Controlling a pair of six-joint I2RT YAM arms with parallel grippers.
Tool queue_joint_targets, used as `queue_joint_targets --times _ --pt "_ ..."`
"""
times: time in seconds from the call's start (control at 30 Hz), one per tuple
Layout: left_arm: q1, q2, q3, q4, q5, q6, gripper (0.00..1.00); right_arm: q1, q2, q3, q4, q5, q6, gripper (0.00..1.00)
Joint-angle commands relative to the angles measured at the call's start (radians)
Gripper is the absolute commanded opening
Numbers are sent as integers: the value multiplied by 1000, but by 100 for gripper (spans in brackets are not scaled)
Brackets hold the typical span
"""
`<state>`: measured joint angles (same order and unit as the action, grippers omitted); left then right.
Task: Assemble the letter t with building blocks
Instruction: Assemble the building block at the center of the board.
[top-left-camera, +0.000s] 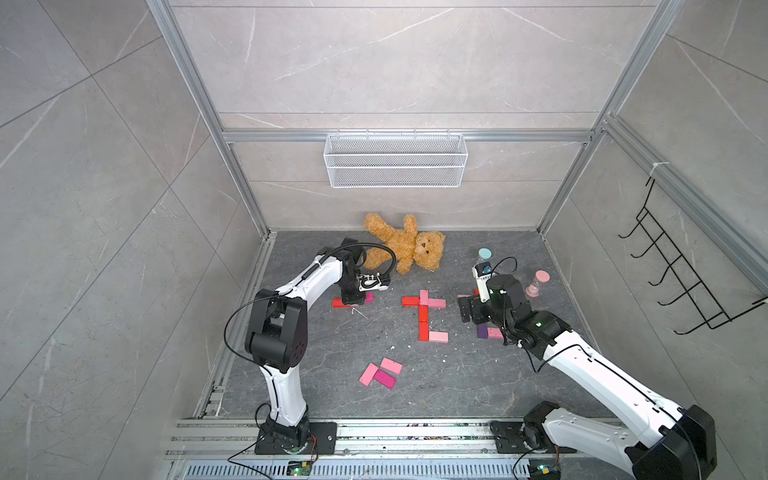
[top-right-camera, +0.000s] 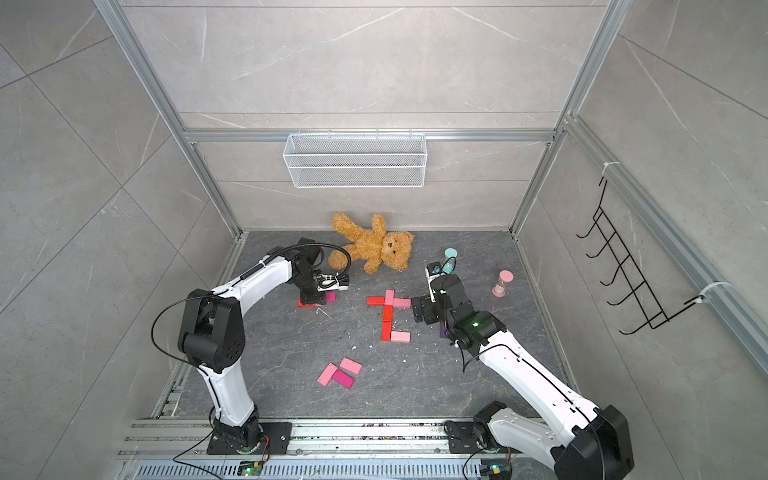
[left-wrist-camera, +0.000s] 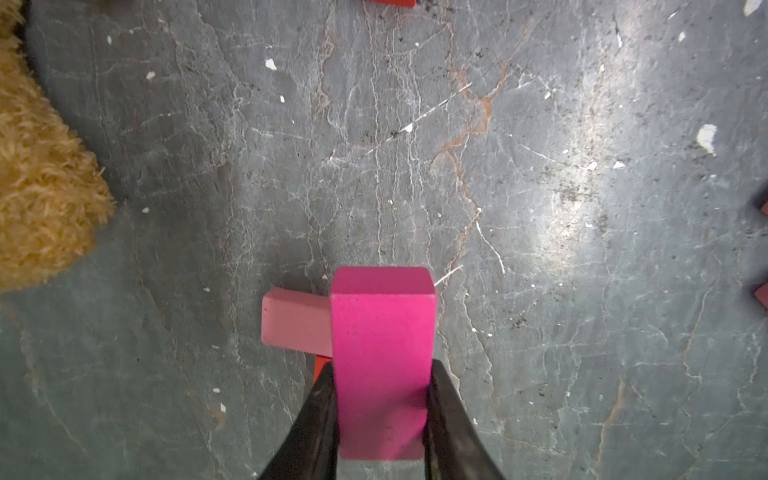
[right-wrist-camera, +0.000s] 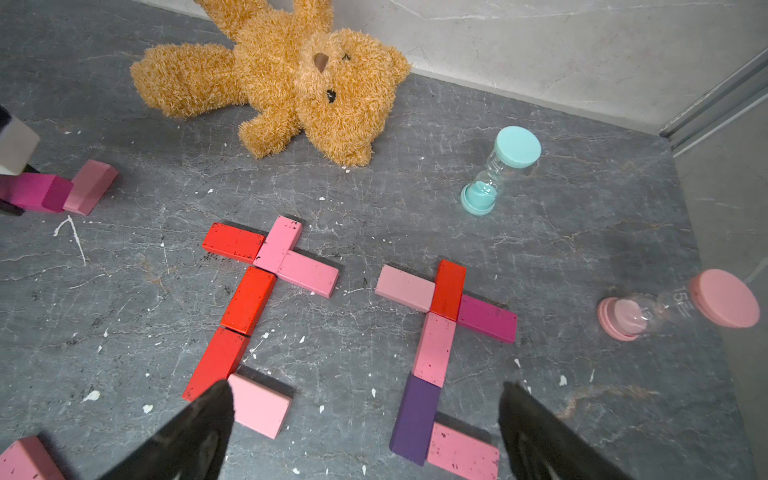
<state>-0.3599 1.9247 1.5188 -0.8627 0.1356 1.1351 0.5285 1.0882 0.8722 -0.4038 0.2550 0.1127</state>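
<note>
Dark stone floor (top-left-camera: 457, 374), grey tiled walls (top-left-camera: 395, 62). Left of centre, the left gripper (left-wrist-camera: 382, 374) clamps a magenta block (left-wrist-camera: 382, 324) above a pink block (left-wrist-camera: 295, 322). The right gripper (right-wrist-camera: 368, 388), jaws wide apart, hovers over two block t-shapes (right-wrist-camera: 249, 299), centre-right.

Both top views: high overhead, from front side, tilted down toward back wall (top-left-camera: 395, 75); far off, whole floor (top-left-camera: 457, 374) in shot, pictures nearly alike. Left wrist view: straight down, very close, magenta block (left-wrist-camera: 382, 332) in left gripper (left-wrist-camera: 382, 368) right under lens, teddy bear (left-wrist-camera: 41, 187) fur just in shot. Right wrist view: low, slanting toward back wall, near; shares block letter (right-wrist-camera: 249, 299), teddy bear, teal hourglass (right-wrist-camera: 498, 170) with top views.
</note>
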Motion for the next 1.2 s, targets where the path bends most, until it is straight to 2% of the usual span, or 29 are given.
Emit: queue_joint_targets --times 0.0,0.5,1.17 --pt "-4 45 50 -57 39 75 0 -2 -17 2 -39 7 15 100" --pt "-17 186 160 -63 22 81 0 -4 0 22 -58 3 16 100" --pt "-17 257 178 -66 -22 101 0 -2 -12 17 -66 4 18 100"
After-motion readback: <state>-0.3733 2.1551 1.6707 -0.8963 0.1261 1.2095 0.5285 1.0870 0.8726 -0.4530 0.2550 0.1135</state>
